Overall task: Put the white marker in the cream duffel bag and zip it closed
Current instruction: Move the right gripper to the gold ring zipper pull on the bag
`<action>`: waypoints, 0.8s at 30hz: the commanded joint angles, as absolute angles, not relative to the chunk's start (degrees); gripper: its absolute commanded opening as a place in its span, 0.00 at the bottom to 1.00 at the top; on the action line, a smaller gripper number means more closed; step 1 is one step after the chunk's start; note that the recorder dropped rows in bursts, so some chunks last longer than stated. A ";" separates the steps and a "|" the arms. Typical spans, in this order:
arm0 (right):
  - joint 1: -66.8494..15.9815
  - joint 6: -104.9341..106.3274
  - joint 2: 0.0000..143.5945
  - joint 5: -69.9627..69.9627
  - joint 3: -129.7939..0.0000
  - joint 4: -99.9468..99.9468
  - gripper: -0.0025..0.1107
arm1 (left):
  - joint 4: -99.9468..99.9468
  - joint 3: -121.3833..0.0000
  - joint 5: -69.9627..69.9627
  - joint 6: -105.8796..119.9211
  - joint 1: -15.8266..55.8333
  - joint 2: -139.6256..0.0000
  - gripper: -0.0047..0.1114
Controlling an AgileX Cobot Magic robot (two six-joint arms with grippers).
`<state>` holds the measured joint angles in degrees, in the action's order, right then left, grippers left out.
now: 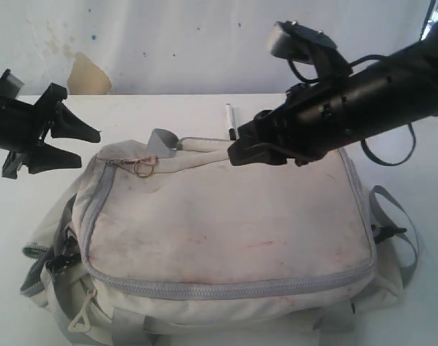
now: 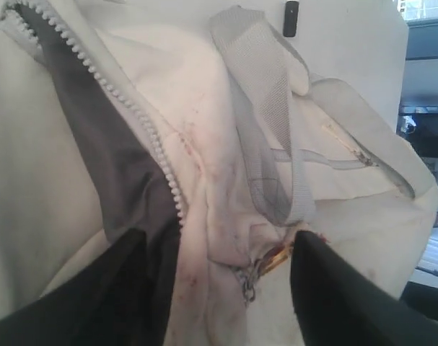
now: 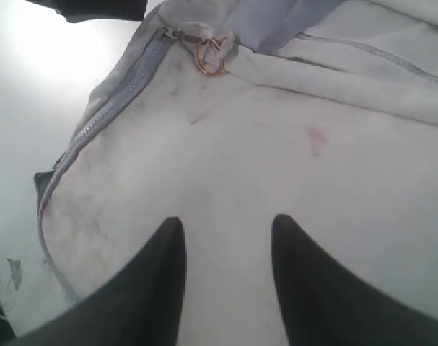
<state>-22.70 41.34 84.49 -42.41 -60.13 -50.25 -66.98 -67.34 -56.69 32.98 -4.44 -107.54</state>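
Found the soft, grubby cream fabric duffel bag (image 1: 226, 231) slumped nearest on the table (image 1: 168, 115), left jaws and right jaws both part open, empty. Spotted the slim white black-capped marker (image 1: 231, 121) lying behind it: likely light, stiff; best pinched mid-barrel.

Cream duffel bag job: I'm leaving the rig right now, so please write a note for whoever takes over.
Left gripper: jaws open, empty, off the left end of the cream duffel bag.
Right gripper: jaws open, nothing held, over the bag's top panel.
White marker: lying on the table behind the bag, not gripped.
Done: the zip is parted at one end, with dark lining showing.
Left: pick up the marker, put it inside, zip the bag closed.
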 commanded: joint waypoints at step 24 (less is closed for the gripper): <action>-37.62 42.38 111.65 -22.78 -78.88 -62.91 0.46 | -78.32 -67.99 -65.02 37.69 -4.39 -114.37 0.04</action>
